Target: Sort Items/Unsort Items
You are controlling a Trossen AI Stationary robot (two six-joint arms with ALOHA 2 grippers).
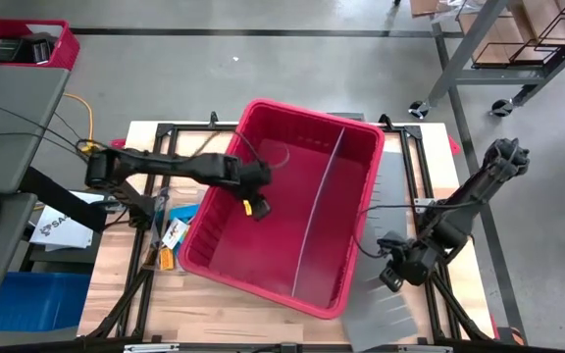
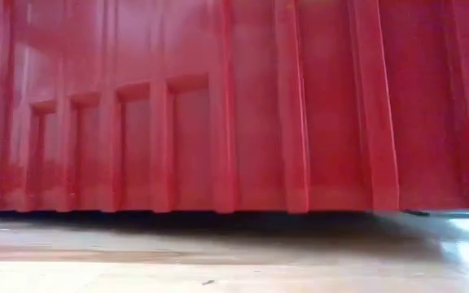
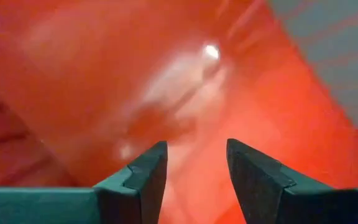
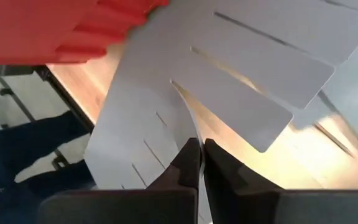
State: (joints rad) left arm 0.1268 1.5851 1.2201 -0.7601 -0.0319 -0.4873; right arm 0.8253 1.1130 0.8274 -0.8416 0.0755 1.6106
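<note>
Moving at the lower right of the high view, the right end effector [image 1: 392,278] is clenched on a thin grey slotted divider sheet [image 4: 241,93] held at least partly off the worktop [image 1: 135,294]. Farther up, left of centre, the left end effector [image 1: 256,204] hangs released inside the red bin [image 1: 361,137]. Small items [image 1: 168,240] lie left of the bin.

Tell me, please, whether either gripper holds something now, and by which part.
The right gripper is shut on the edge of a grey slotted divider sheet. The left gripper, open over the red bin, holds nothing.
</note>
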